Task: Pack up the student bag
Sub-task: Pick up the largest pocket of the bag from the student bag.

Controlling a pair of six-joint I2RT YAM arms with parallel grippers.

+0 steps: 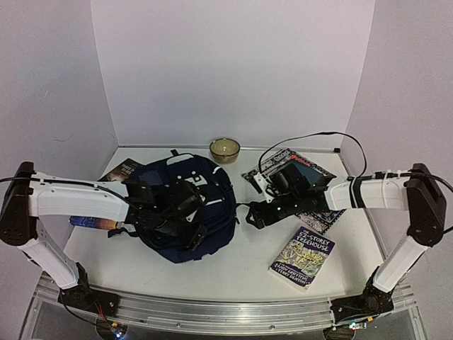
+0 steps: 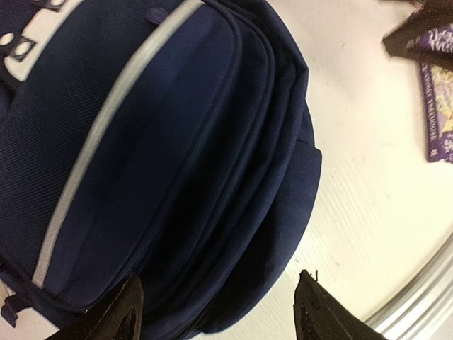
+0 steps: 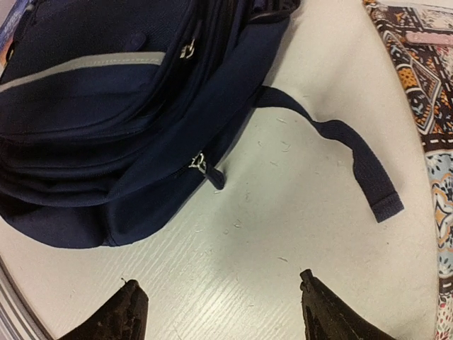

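**Student bag (image 1: 216,190) unopened, both claws empty beside its zips**

Left gripper (image 2: 219,308) hangs with its two black fingers (image 2: 124,312) spread apart and nothing between them, directly above the rounded end of the student bag. That bag is a large navy-blue fabric backpack with a white diagonal stripe, lying flat on the white table (image 1: 241,273). Right gripper (image 3: 223,306) is also spread and empty. It sits over bare table just off the bag's right-hand edge, apart from the fabric. Closest to it on the bag is a small metal zip pull (image 3: 200,164) on the side seam. Beyond that, a loose navy webbing strap (image 3: 354,152) trails from the bag across the table.

Further out, to the right of the bag, a flat cloth with a busy pattern lies under the right arm. A purple paperback with "Treehouse" on its cover (image 1: 303,256) lies nearer the arm bases. A dark-covered book (image 1: 124,168) shows at the bag's far left corner, and a blue-edged book (image 1: 88,222) shows under the left arm. A small round bowl with a yellowish inside (image 1: 224,149) stands behind the bag.

As far as the seams show, the compartments look closed, and no book is in hand. By my reading, the step is getting the bag open, before any packing. The next move probably calls for the right claw to close squarely on that small zip pull. The left would pin the soft fabric so the bag does not slide or bunch as the zip runs.
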